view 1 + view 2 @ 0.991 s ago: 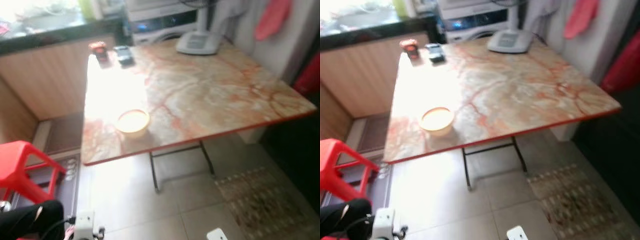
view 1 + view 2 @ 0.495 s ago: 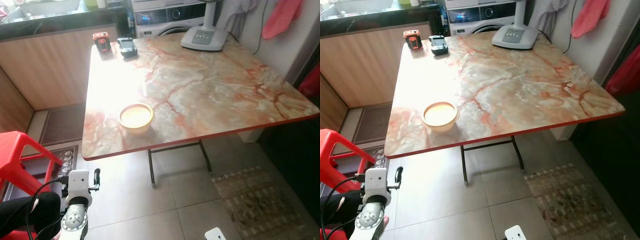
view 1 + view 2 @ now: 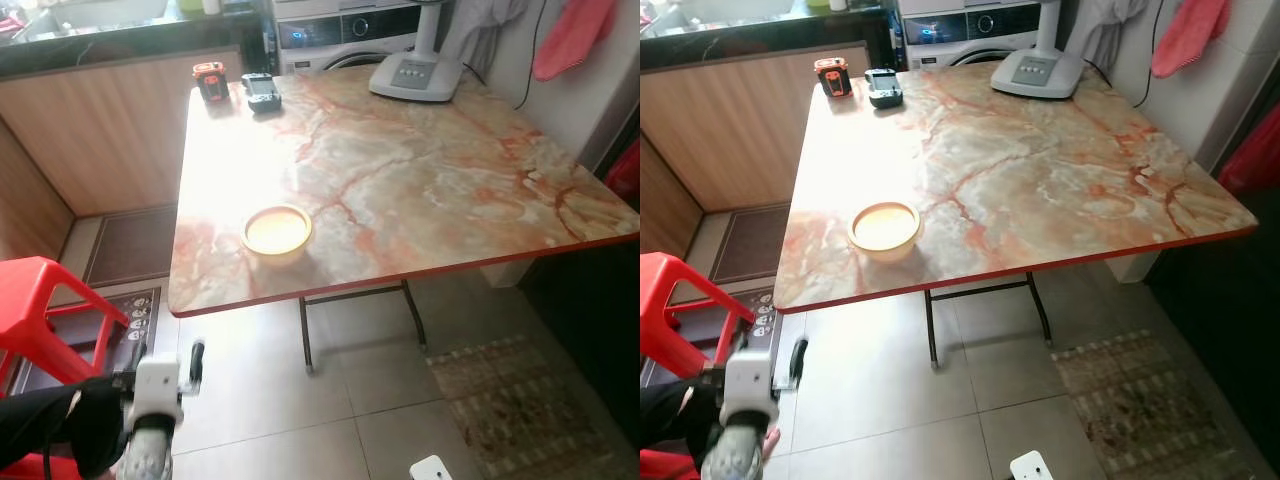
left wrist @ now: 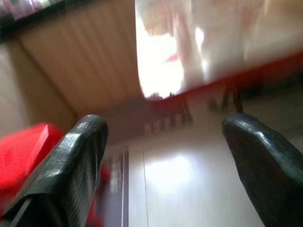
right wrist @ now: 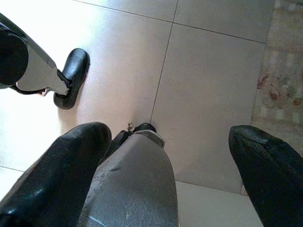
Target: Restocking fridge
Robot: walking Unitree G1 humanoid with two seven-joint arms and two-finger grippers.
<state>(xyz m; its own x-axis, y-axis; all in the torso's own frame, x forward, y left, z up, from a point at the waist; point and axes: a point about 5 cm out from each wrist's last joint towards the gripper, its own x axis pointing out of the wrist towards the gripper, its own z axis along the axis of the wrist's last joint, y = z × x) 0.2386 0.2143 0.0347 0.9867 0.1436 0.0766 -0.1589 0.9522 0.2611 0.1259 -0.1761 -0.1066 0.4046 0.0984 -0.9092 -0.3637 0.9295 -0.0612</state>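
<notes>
A marble-patterned tabletop with a red edge (image 3: 420,190) fills the middle of the frame, standing on thin dark folding legs over a pale tiled floor (image 3: 260,400). Toward its lower left sits a small yellow round bowl (image 3: 276,232), alone and well apart from everything else. At the upper left corner of the tabletop a small red-and-black device (image 3: 209,79) stands just beside a dark grey handheld device (image 3: 263,92). The grey base of a standing fan (image 3: 415,76) rests at the top edge, with a white washing machine (image 3: 345,28) behind it. A red plastic stool (image 3: 45,320) stands at the lower left, a patterned floor mat (image 3: 520,405) at the lower right.

The left gripper (image 4: 165,156) hangs low at the bottom left, fingers spread apart and holding nothing. The right gripper (image 5: 170,156) points down at the floor tiles, likewise spread wide and empty. No fridge can be made out.
</notes>
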